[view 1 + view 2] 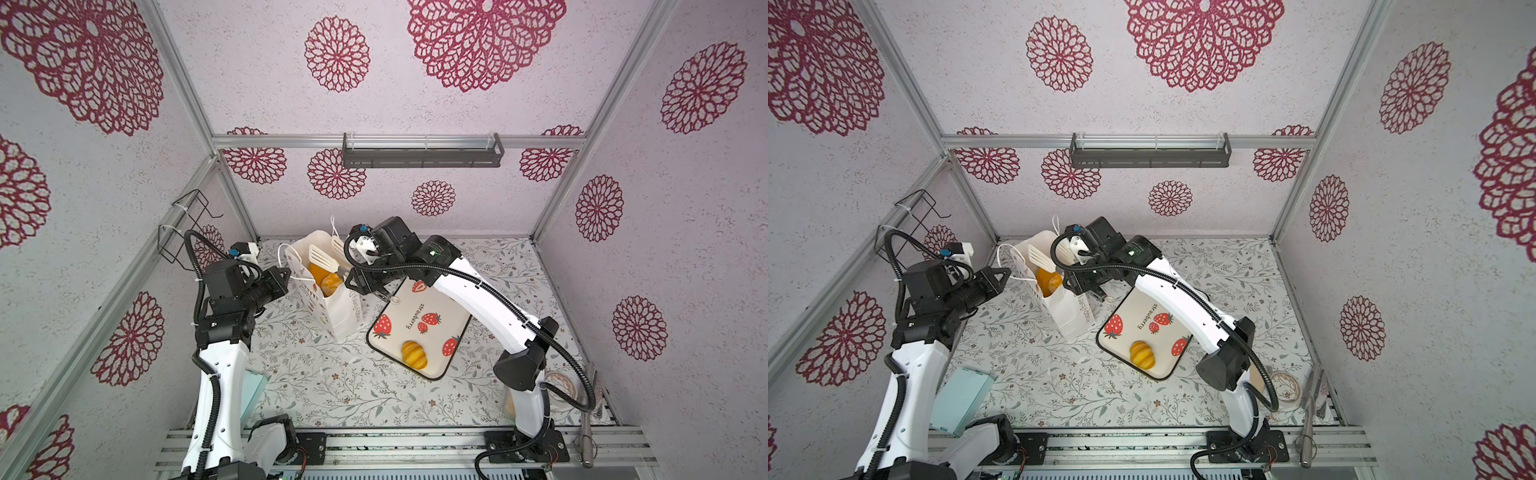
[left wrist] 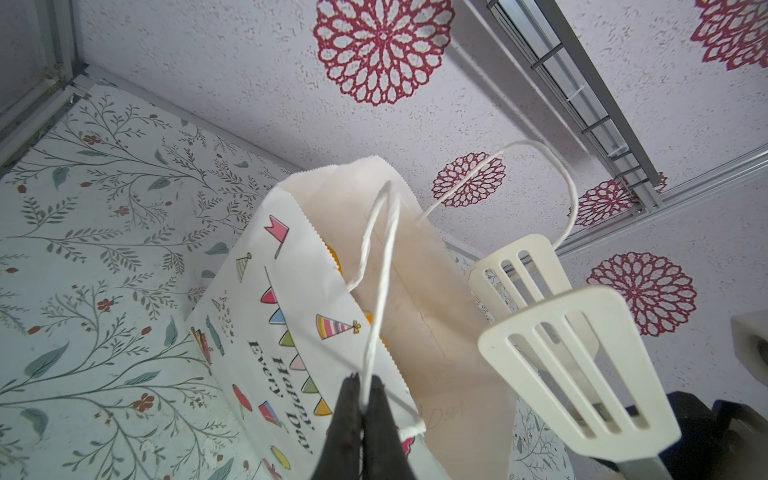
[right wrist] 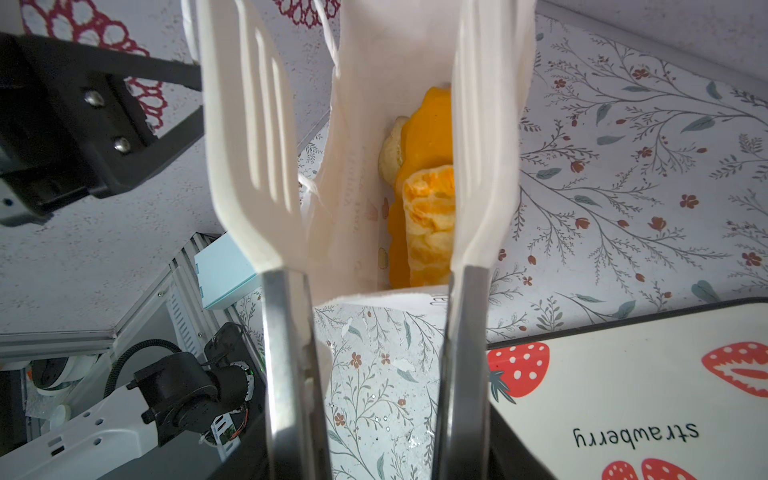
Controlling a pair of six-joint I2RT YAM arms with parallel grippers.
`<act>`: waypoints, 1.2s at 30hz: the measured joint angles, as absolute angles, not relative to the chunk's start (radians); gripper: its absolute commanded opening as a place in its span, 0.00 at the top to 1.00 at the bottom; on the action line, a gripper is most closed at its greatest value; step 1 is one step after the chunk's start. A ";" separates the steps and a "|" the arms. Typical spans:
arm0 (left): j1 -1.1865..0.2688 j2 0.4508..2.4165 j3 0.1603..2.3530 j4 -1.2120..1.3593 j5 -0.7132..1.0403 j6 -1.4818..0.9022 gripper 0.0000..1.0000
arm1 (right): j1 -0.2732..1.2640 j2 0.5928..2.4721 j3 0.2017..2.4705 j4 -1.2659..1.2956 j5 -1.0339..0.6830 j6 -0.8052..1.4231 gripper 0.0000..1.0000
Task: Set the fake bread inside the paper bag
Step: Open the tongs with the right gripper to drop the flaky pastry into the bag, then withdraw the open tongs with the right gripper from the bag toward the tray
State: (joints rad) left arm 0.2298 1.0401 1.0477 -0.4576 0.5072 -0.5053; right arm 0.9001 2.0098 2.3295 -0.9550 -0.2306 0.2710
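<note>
White tongs (image 3: 249,145) gape above the paper bag (image 1: 340,313) rim, fake bread (image 3: 428,208) inside.

Matt white paper bag (image 2: 291,291); glossy fake bread (image 3: 428,216); tongs (image 3: 224,166): matt plastic heads, shiny metal arms.

A bag (image 1: 338,311) stands upright toward the back of the bench (image 1: 332,386), left of centre. Bread (image 1: 326,279) lies inside it, below the open top. To the bag's left, the left gripper (image 2: 365,380) pinches its near handle (image 2: 382,266). From the right, the right gripper (image 1: 370,286) grips tongs (image 1: 322,257), their blades apart over the bag's mouth. A tray (image 1: 405,299) lies flat just right of the bag, with one croissant (image 1: 414,354) on its near end. A box (image 1: 959,399) sits at the front left of the bench, and a tape roll (image 1: 1285,384) at the front right. A rack (image 1: 422,156) hangs on the back wall.
</note>
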 measured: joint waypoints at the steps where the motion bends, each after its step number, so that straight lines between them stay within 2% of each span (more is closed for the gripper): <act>1: 0.230 1.040 1.048 -0.458 0.507 -0.505 1.00 | 0.900 2.010 2.329 -0.955 -0.228 0.271 0.44; 12: 0.230 1.038 1.048 -0.458 0.507 -0.505 1.00 | 0.899 1.989 2.323 -0.966 -0.178 0.262 0.45; 36: 0.230 1.032 1.048 -0.458 0.506 -0.505 1.00 | 0.895 1.697 2.017 -0.956 -0.054 0.264 0.45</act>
State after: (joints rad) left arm 0.2298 1.0317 1.0477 -0.4580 0.5060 -0.5053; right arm 0.8948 1.6966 2.0174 -0.9562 -0.0544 0.2638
